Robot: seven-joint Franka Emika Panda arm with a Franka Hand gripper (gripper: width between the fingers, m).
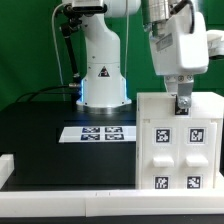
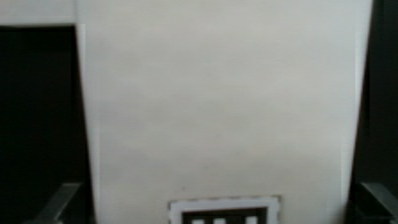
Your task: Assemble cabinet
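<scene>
Standing upright on the black table (image 1: 40,120) at the exterior view's right, the cabinet (image 1: 178,140) shows as a white box whose near face carries five small square tags. The gripper (image 1: 182,104) sits at the cabinet's top edge, its grey fingers (image 1: 183,102) reaching just past the rim. In the wrist view a broad white panel fills the space between the two finger tips (image 2: 61,200), which show only at the picture's lower corners, set wide to either side of the panel. Whether they press on it or merely straddle it cannot be told. Step in hand, by judgement: seating or steadying the box from above. To do it well, keep the fingers square to the panel faces, centred across its width, and press straight down without tilting the box. Contents: the cabinet presents closed faces only; its inside is hidden and nothing can be listed. Marker board (image 1: 100,132): flat on the table before the arm's base (image 1: 103,85), well apart from the cabinet, bearing tags only.
</scene>
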